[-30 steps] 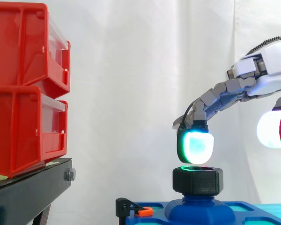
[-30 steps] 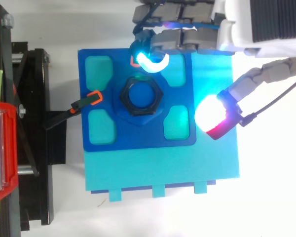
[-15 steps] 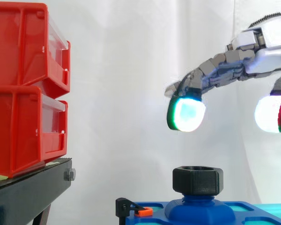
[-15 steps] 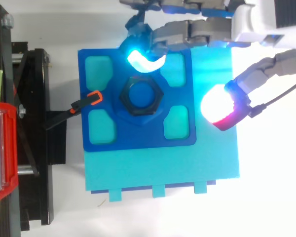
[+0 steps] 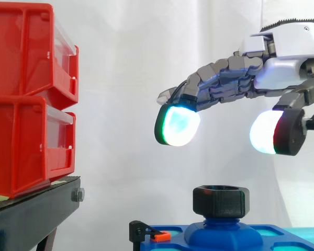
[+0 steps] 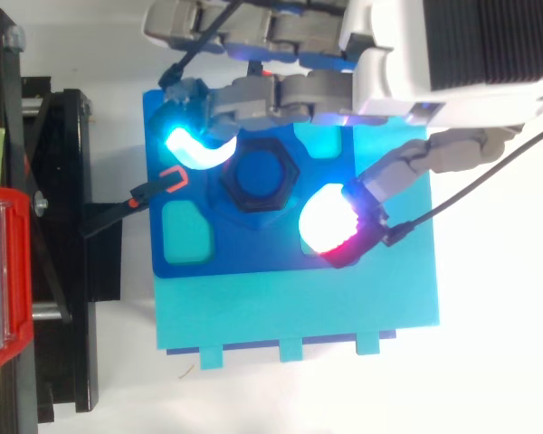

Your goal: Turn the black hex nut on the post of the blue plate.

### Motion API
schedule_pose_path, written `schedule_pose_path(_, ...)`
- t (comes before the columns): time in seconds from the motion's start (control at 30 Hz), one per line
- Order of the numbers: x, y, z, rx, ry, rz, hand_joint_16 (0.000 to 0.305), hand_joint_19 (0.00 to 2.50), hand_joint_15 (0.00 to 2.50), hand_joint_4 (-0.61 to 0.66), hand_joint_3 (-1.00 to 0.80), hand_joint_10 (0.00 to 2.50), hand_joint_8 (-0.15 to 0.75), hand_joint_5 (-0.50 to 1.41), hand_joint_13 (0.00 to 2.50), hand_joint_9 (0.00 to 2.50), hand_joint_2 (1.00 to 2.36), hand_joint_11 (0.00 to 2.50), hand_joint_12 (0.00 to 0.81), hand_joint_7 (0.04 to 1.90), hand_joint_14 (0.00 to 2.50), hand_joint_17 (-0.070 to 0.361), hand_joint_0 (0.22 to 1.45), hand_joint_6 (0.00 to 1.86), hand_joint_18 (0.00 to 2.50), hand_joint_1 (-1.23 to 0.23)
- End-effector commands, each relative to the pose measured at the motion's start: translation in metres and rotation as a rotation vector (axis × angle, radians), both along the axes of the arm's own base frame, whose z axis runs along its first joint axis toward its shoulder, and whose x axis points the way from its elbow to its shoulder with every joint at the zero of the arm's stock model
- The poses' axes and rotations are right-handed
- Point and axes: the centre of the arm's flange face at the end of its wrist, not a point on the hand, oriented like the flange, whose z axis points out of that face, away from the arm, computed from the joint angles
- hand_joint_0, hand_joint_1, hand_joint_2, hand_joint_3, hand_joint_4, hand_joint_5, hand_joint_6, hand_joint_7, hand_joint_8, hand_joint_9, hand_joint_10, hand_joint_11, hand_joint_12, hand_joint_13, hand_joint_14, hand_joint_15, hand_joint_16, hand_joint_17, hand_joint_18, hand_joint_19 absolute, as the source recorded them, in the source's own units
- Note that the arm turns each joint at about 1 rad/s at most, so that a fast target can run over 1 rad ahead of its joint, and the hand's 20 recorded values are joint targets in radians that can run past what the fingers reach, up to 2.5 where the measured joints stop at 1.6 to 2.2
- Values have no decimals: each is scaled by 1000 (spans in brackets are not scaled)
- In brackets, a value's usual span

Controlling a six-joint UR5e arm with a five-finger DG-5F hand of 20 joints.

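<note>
A black hex nut [image 5: 221, 201] [image 6: 256, 175] sits on the blue post at the middle of the blue plate [image 6: 253, 251] [image 5: 172, 231]. My hand [image 5: 282, 55] [image 6: 407, 54] hovers well above the nut and touches nothing. Its fingers are spread and only slightly bent, holding nothing. One glowing cyan fingertip [image 5: 177, 126] [image 6: 188, 149] hangs up and to the left of the nut. The thumb's white and red pad [image 5: 275, 133] [image 6: 333, 220] hangs to the right of the nut, so the two pads straddle it from above.
Stacked red bins [image 5: 31, 99] stand on a black stand [image 5: 34, 214] at the left. An orange-tipped black clamp [image 6: 154, 188] [image 5: 150, 234] grips the plate's left edge. The plate lies on a light cyan base [image 6: 299, 312].
The hand has risen off the nut and shifted left, so its fingertip and thumb pad now hang either side of the nut. The nut has not visibly moved.
</note>
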Motion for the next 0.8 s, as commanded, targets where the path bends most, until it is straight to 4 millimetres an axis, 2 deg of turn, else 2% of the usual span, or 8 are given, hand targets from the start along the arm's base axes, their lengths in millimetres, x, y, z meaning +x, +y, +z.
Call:
schedule_pose_path(0.0,2,5,-6,1,1,2,44,235,38,46,-500,2,144,-300,16,42,1000,93,300,739,1,99,511,502,16,-775)
schedule_pose_path(0.1,-3,7,-21,1,19,3,42,231,43,38,-500,3,135,-300,17,45,1000,103,290,734,2,95,547,502,21,-792)
schedule_pose_path(0.2,-1,7,-20,1,-1,2,42,229,43,29,-500,2,129,-300,18,37,1000,86,286,732,1,93,562,502,19,-795)
schedule_pose_path(0.3,-1,7,-20,1,-2,2,49,228,44,54,-500,3,159,-300,20,38,1000,97,321,738,0,110,442,502,39,-771)
schedule_pose_path(0.43,-1,7,-19,1,-5,2,52,217,43,66,-500,3,172,-300,24,33,1000,92,338,743,2,117,404,502,47,-772)
schedule_pose_path(0.57,-1,7,-20,-1,-4,2,52,210,33,63,-500,3,172,-300,27,39,1000,95,338,737,0,117,403,502,48,-807)
schedule_pose_path(0.77,0,7,-20,-1,-5,2,47,177,23,-11,-500,0,135,-300,19,2,1000,59,310,702,1,105,470,502,46,-902)
